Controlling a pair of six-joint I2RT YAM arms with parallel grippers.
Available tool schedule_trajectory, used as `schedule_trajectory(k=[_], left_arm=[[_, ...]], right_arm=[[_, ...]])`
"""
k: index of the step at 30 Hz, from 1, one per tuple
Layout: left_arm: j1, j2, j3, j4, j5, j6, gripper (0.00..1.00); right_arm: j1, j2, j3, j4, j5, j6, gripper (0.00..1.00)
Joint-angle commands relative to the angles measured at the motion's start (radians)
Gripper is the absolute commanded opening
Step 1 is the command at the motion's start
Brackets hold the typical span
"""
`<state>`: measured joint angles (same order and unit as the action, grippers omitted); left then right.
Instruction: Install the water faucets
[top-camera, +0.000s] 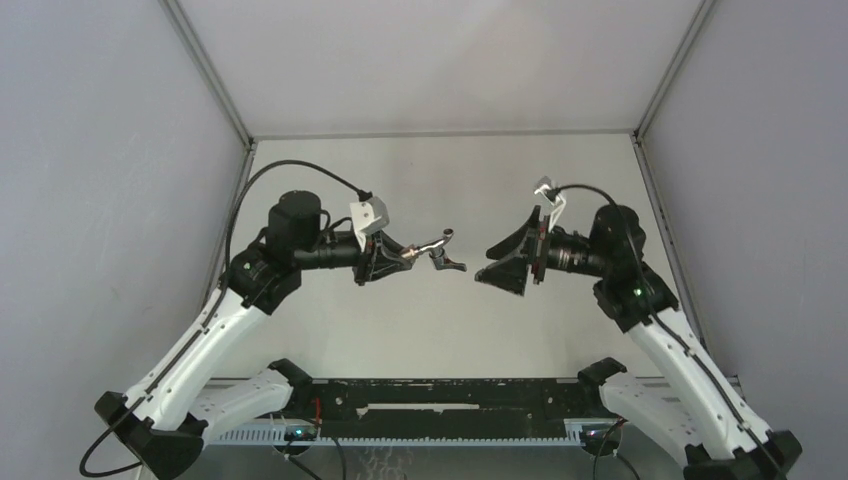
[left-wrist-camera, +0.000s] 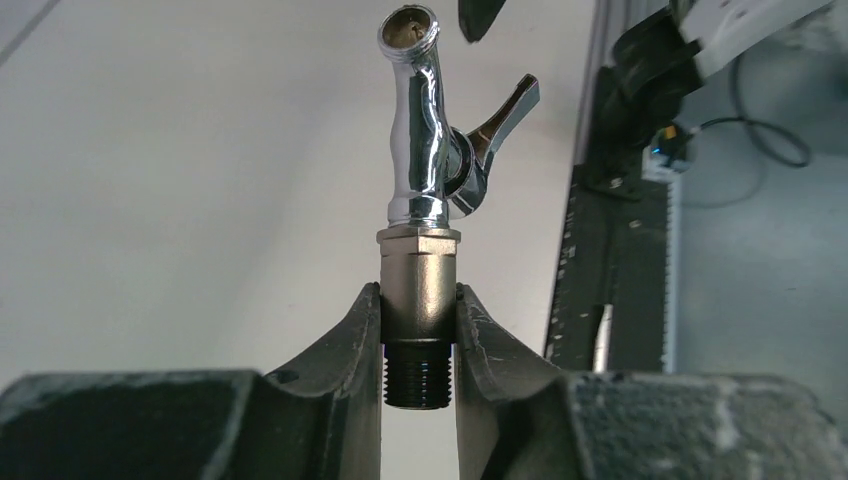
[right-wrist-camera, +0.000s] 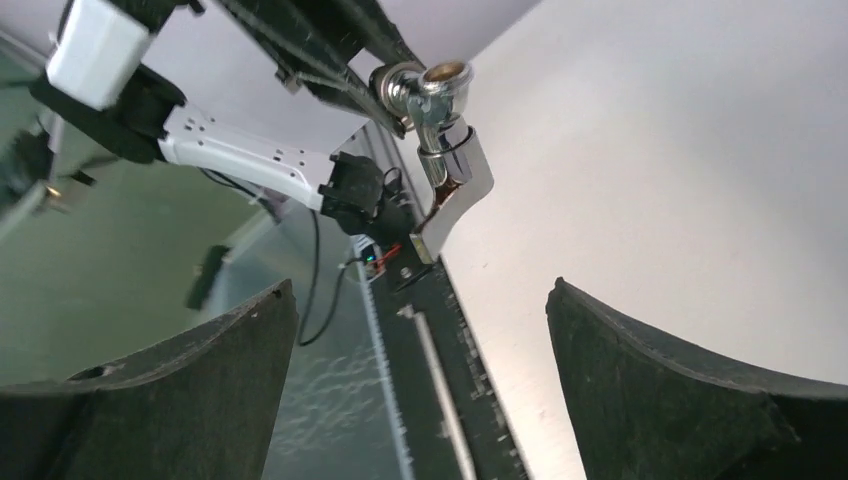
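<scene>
The faucet (top-camera: 437, 243) is joined into one piece and held in the air above the table's middle. In the left wrist view its shiny chrome angled tap piece (left-wrist-camera: 418, 130) with a lever handle (left-wrist-camera: 505, 110) sits on the dull-grey stub (left-wrist-camera: 420, 285), whose dark thread pokes out below. My left gripper (top-camera: 405, 255) is shut on the stub (left-wrist-camera: 420, 310). My right gripper (top-camera: 490, 266) is open and empty, facing the faucet from the right with a small gap. In the right wrist view the faucet (right-wrist-camera: 445, 130) hangs ahead of the spread fingers (right-wrist-camera: 230, 350), with the gripper midpoint (right-wrist-camera: 420, 300) below it.
A black rail with a toothed strip (top-camera: 440, 405) runs along the near table edge between the arm bases. Grey walls close the left (top-camera: 100, 200), right (top-camera: 760, 200) and back sides. A right fingertip (left-wrist-camera: 480, 15) shows at the top of the left wrist view.
</scene>
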<state>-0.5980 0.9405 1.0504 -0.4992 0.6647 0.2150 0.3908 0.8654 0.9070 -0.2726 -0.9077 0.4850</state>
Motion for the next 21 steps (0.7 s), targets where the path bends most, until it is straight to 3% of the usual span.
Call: schedule_trajectory(k=[1,9,14,18,21], left_arm=[[0.04,0.026,0.127,0.019,0.236,-0.185,0.0],[0.043,0.083,0.164,-0.005,0.303,-0.252,0.0],[0.042,0.08,0.161,-0.004,0.289,-0.23,0.0],[0.043,0.072,0.158,-0.005,0.257,-0.217,0.0],[0.042,0.065,0.154,-0.001,0.248,-0.191,0.0]], right_arm=[[0.041,-0.079,-0.084,0.277,0.127,-0.186,1.0],[0.086,0.091,-0.082,0.586,-0.006,0.053,1.0],[0.132,0.166,-0.037,0.649,-0.026,0.131,0.98],[0.163,0.224,-0.011,0.665,-0.059,0.168,0.84],[0.171,0.26,-0.008,0.691,-0.079,0.215,0.66]])
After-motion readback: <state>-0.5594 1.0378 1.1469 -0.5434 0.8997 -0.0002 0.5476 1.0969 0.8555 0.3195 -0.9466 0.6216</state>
